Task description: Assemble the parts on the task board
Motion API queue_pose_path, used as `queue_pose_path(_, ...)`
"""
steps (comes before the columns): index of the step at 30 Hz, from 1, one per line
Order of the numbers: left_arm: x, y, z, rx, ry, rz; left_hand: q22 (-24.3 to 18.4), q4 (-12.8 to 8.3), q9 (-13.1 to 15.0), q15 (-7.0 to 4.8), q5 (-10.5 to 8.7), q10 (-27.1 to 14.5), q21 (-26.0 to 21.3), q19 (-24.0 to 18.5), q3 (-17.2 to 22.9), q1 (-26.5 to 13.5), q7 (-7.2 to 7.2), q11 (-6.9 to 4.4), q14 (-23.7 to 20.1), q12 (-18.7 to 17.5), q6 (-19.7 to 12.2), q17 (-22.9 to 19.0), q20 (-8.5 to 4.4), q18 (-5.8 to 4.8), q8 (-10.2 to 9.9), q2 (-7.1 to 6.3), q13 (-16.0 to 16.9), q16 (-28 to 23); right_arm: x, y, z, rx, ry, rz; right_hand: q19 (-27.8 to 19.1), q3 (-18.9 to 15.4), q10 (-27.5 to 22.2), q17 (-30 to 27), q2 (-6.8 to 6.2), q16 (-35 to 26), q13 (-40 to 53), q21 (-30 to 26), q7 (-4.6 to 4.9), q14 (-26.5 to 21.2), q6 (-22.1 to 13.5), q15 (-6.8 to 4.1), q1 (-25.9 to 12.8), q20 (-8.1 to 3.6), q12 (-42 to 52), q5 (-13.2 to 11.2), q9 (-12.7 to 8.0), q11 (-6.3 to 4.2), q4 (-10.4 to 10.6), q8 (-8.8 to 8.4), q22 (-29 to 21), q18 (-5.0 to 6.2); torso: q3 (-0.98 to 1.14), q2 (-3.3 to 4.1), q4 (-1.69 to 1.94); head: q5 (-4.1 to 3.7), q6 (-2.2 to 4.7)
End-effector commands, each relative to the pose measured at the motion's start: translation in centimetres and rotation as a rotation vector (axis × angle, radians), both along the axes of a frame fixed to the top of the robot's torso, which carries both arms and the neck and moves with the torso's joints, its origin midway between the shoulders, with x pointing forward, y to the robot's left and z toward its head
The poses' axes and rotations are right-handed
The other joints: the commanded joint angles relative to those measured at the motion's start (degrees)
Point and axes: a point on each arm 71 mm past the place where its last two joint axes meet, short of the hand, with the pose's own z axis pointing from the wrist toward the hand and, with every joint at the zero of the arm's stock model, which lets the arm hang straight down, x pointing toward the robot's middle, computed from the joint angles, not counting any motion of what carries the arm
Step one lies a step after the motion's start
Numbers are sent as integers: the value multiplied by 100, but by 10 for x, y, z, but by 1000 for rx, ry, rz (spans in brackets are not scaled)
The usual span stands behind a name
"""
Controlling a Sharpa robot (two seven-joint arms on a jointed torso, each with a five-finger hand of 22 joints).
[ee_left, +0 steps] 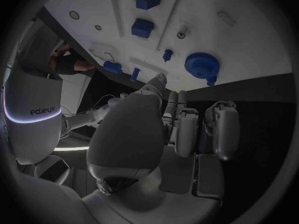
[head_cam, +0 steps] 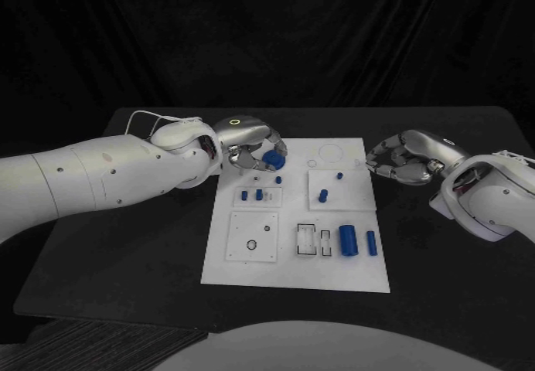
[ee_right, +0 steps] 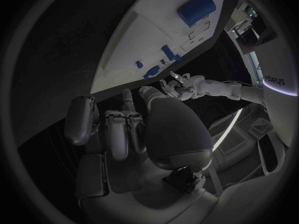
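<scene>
The white task board (head_cam: 299, 267) lies in the middle of the table. A blue gear (head_cam: 272, 160) (ee_left: 201, 64) lies near its far left corner. My left hand (head_cam: 252, 145) (ee_left: 181, 129) hovers right beside the gear with its fingers bent loosely and nothing in them. The gear stays apart from the fingertips in the left wrist view. Small blue pegs (head_cam: 323, 193) stand mid-board. A thick blue cylinder (head_cam: 348, 239) (ee_right: 196, 7) and a thinner one (head_cam: 370, 243) lie near the right edge. My right hand (head_cam: 401, 158) (ee_right: 143, 134) hangs off the board's right side, fingers curled in, holding nothing.
A square white sub-plate (head_cam: 254, 236) with a small hole sits at the board's near left, and rectangular slots (head_cam: 312, 239) lie beside the cylinders. Two blue blocks (ee_left: 142, 27) show in the left wrist view. Black table (head_cam: 123, 255) surrounds the board on all sides.
</scene>
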Motion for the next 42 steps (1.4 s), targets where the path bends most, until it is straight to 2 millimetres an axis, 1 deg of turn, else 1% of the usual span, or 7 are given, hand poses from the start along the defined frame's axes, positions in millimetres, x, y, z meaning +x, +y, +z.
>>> queue_pose_path(1,-4,-5,-7,52,-21,-51,1142,11,-68,-36,-9,74,-3,34,-7,-81,-14,-5,-6,-43,54,292,-26,7,-2,-18,-78,-11,-1,-1,0,6,-11,-2,-33,37,590,1510,14,15,1486,-3,16,590,-18,-9,59,-7,0,38,-9,10,6,-13,925,67,4,-6,15,-51,-1)
queue_pose_path(6,-5,-10,-15,67,5,-53,1153,-46,-186,-40,26,351,9,64,32,-60,-25,2,20,36,305,306,-40,-1,51,-9,-180,11,-1,-2,0,4,-9,-4,-33,37,590,1510,14,15,1486,-3,16,590,-18,-9,59,-7,0,38,-9,10,6,-13,925,67,7,-4,3,-60,-1)
queue_pose_path(10,-5,-12,-18,73,16,-50,1161,-83,-258,-33,30,530,23,80,61,-42,-27,10,35,156,354,332,-36,-6,42,-11,-149,35,-1,-2,0,4,-8,-3,-30,42,587,1510,14,15,1483,0,14,590,-15,-9,66,-7,-3,45,-8,9,1,-11,926,66,11,-8,6,-55,-1)
queue_pose_path(17,-6,-14,-21,82,31,-46,1156,-133,-302,-36,93,610,3,70,110,10,-6,8,20,245,401,307,-38,-1,45,3,-100,32,0,-1,0,2,-5,-3,-30,42,587,1510,14,15,1483,0,14,590,-15,-9,66,-7,-3,45,-8,9,1,-11,926,66,3,2,-3,-39,-1)
queue_pose_path(26,-6,-18,-26,91,50,-47,1153,-189,-348,-39,167,685,-13,62,167,52,1,4,4,361,458,284,-41,2,50,9,-19,29,0,-1,-1,1,-5,-2,-30,42,587,1510,14,15,1483,0,14,590,-15,-9,66,-7,-3,45,-8,9,1,-11,926,66,9,-7,8,-37,-1)
queue_pose_path(36,-5,-21,-32,98,63,-43,1156,-322,-398,-47,461,766,-10,67,330,162,-2,-3,-4,506,567,268,-49,0,78,38,99,36,0,-1,-1,2,-5,-2,-30,42,587,1510,14,15,1483,0,14,590,-15,-9,66,-7,-3,45,-8,9,1,-11,926,66,6,-12,6,-43,-1)
queue_pose_path(42,-3,-20,-35,103,67,-34,1150,-366,-408,-49,526,773,-29,55,385,199,0,-5,-24,525,582,230,-51,5,81,44,119,23,0,-1,-1,2,-4,-2,-30,42,587,1510,14,15,1483,0,14,590,-15,-9,66,-7,-3,45,-8,9,1,-11,926,66,10,-10,6,-55,-1)
